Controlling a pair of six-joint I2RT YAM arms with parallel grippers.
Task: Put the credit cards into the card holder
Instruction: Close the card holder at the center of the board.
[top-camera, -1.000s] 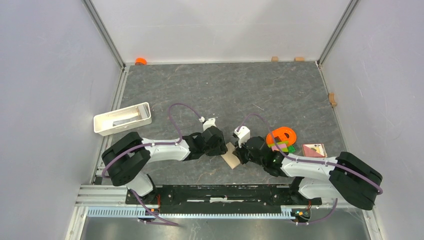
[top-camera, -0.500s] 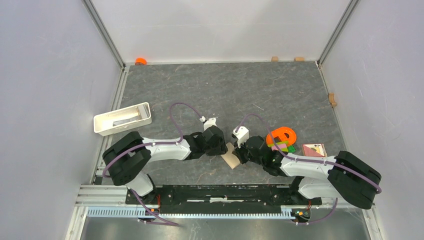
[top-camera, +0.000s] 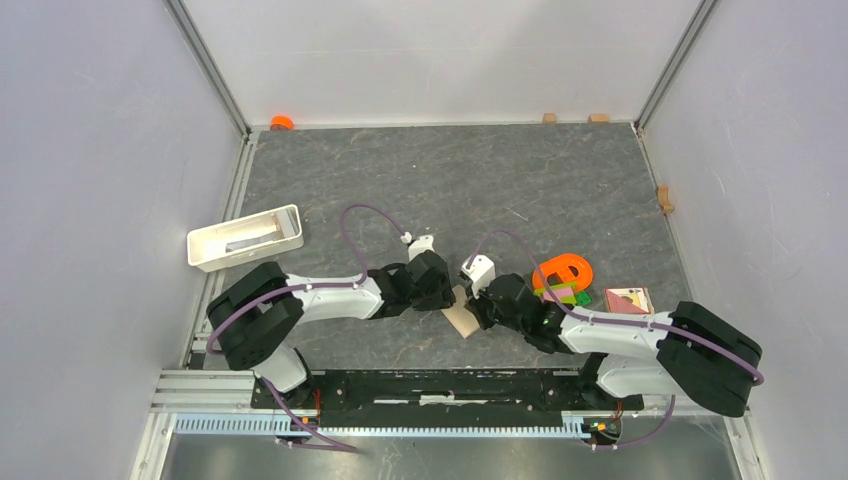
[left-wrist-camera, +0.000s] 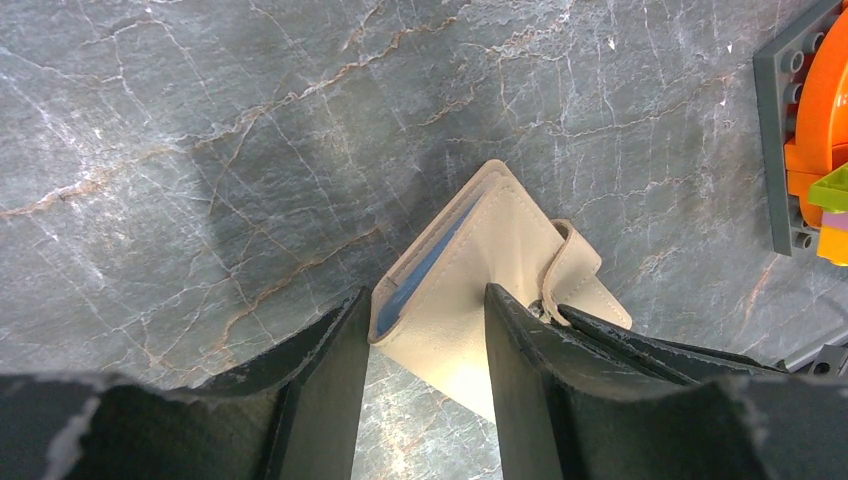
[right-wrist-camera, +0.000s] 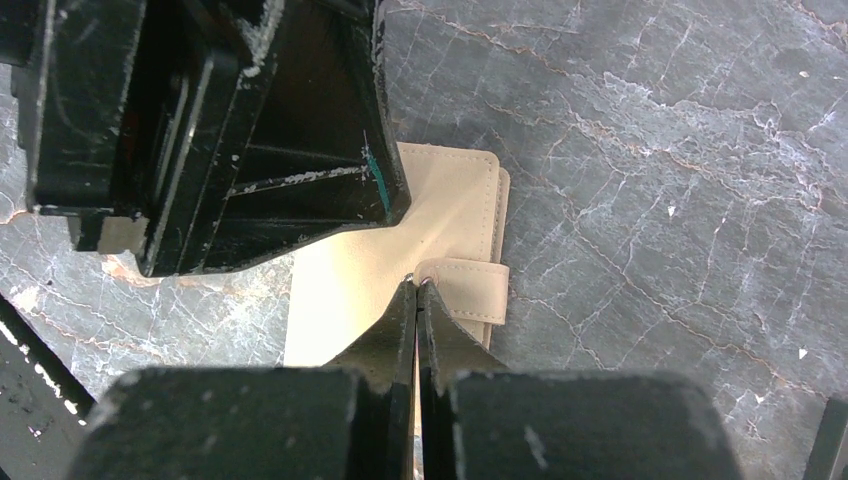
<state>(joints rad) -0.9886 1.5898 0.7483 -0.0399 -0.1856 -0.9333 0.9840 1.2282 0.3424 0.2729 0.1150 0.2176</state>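
Slippage is threatening: the left gripper (left-wrist-camera: 425, 295) is clamping half-spread jaws on a corner of the small beige-tan folding card holder (left-wrist-camera: 500, 240), lying between the arms, and a sideways push could be twisting it loose. The right gripper (right-wrist-camera: 416, 285), fingers pressed together on nothing visible, is touching the beige snap tab (right-wrist-camera: 470, 290) and may be skidding off. Past the orange toy bricks (top-camera: 562, 272), a pale reddish-printed small box (top-camera: 628, 300) is waiting.

Left fingers (left-wrist-camera: 320, 390) and right fingers (right-wrist-camera: 395, 345) hem the card holder (left-wrist-camera: 490, 260); toy bricks (top-camera: 563, 280) crowd the right; the far bench (top-camera: 450, 180) lies open.
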